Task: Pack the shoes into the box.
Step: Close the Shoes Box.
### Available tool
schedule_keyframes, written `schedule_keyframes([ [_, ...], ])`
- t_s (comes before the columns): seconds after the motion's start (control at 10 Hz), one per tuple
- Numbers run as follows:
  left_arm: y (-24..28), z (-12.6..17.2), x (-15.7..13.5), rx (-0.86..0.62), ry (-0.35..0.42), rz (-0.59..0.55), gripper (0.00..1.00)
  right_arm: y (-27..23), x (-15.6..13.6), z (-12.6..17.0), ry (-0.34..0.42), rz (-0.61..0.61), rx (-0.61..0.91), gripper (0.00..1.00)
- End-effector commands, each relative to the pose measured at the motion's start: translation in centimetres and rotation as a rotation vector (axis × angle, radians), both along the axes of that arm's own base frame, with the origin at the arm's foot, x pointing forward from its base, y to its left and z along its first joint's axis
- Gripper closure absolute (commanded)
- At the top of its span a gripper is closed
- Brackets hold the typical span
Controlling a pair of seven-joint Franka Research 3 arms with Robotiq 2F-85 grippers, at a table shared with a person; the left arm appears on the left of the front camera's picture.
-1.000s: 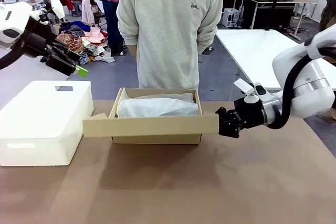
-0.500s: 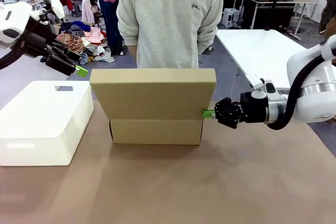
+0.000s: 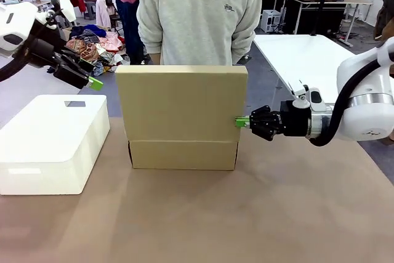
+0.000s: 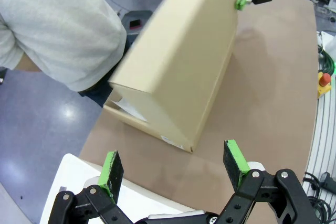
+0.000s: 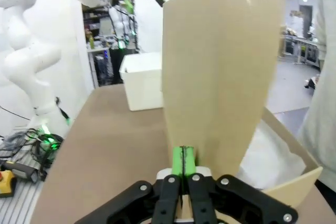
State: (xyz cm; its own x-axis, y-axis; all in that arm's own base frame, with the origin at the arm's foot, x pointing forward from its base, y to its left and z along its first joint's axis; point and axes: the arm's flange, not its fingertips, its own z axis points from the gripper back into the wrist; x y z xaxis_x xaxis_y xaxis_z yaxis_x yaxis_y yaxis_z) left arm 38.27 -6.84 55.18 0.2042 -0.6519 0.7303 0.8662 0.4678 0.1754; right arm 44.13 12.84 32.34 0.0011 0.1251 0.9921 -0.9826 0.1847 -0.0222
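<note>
The tan cardboard box [image 3: 183, 154] stands at mid table, its flap lid [image 3: 181, 103] raised upright and hiding the inside from the front. At the lid's right edge my right gripper [image 3: 241, 121] is shut on nothing, its tips against the lid. In the right wrist view the green pads [image 5: 183, 156] meet at the lid's [image 5: 220, 66] lower edge, with white tissue paper [image 5: 268, 156] in the box behind. The shoes are hidden. High at the left, my left gripper [image 3: 92, 81] hangs open and empty; its wrist view looks down past its fingers [image 4: 173, 169] onto the lid [image 4: 184, 61].
A white rounded plastic box [image 3: 49, 143] with a cut-out hand hole sits on the table's left. A person in a grey sweatshirt [image 3: 197, 23] stands right behind the cardboard box. Bare brown tabletop [image 3: 203, 220] spreads in front.
The right gripper has swung the lid up from lying low across the box's front to standing upright, and it rose and moved slightly back. The left arm stayed put.
</note>
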Motion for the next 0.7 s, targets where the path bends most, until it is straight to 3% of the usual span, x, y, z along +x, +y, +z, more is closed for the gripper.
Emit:
schedule_keyframes([
  [0.0,0.2,0.0,0.2,-0.012,-0.007,-0.018,0.0,1.4,1.4,0.9,-0.001,-0.084,-0.095,1.0],
  [0.4,0.2,0.0,0.2,-0.012,-0.007,-0.018,0.0,1.2,2.2,2.4,-0.008,-0.001,-0.108,1.0],
  [0.6,0.2,0.0,0.2,-0.012,-0.007,-0.018,0.0,0.7,2.2,1.3,-0.018,-0.059,-0.104,1.0],
])
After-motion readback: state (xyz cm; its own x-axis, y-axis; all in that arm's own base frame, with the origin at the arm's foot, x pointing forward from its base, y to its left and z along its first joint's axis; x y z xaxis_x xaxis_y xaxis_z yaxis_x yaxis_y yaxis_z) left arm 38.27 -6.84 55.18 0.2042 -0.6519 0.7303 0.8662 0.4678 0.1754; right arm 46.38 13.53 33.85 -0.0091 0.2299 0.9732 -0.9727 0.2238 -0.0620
